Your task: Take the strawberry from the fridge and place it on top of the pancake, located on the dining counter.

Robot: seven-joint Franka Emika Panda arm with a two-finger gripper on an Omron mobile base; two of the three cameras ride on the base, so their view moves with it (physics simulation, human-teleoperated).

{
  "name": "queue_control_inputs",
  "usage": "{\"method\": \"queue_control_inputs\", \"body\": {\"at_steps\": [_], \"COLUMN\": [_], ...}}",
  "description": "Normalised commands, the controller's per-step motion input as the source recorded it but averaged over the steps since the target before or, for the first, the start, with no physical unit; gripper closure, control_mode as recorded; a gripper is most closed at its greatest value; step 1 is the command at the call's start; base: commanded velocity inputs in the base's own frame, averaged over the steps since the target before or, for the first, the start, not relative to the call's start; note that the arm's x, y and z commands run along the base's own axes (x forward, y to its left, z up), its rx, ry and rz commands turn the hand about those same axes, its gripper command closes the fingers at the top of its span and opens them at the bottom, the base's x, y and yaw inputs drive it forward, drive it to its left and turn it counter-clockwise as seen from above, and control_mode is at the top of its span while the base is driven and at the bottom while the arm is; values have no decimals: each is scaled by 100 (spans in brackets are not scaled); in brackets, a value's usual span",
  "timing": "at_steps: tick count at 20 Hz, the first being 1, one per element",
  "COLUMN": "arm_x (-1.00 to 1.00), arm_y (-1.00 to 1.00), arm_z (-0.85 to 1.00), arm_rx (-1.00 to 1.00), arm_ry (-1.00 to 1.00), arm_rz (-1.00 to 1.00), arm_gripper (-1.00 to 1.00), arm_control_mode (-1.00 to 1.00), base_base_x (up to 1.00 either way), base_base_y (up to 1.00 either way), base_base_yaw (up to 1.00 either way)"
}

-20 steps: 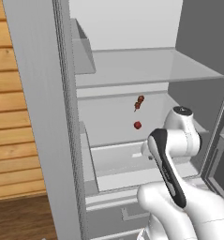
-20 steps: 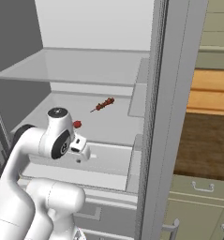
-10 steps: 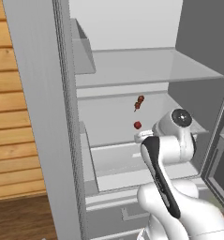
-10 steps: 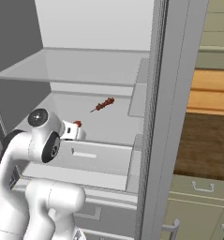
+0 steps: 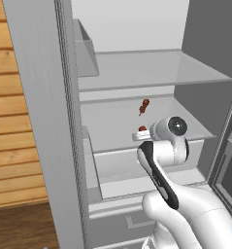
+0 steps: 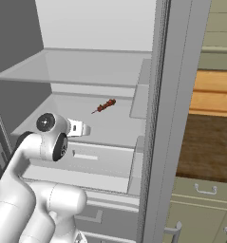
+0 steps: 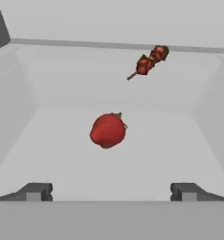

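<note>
Item: strawberry (image 7: 108,130), red, lying on the white middle shelf (image 7: 146,154) of the open fridge (image 5: 137,73). Position: ahead of the gripper (image 7: 111,190), centred between the two fingertips (image 7: 36,191), apart from both, not held.
Jaws: spread wide, empty, level with the shelf.
Item: kebab skewer (image 7: 148,61), reddish-brown chunks on a thin stick, farther back on the same shelf, near the rear wall, well apart from the strawberry.
Item: dark wood bench (image 6: 205,147), outside the fridge, beyond the right door.
</note>
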Motion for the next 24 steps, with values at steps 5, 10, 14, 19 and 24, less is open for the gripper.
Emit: {"method": "queue_control_inputs", "body": {"at_steps": [5, 10, 14, 19, 24], "arm_x": [18, 12, 16, 49, 33], "arm_y": [0, 2, 0, 0, 0], "arm_z": [0, 0, 0, 0, -3], "arm_rx": [2, 0, 0, 0, 0], "arm_ry": [9, 7, 1, 1, 8], "arm_rz": [0, 0, 0, 0, 0], "arm_gripper": [-100, -100, -100, -100, -100], "arm_control_mode": [-100, -100, -100, -100, -100], "base_base_x": [0, 0, 0, 0, 0], "base_base_y": [0, 0, 0, 0, 0], "base_base_yaw": [0, 0, 0, 0, 0]}}
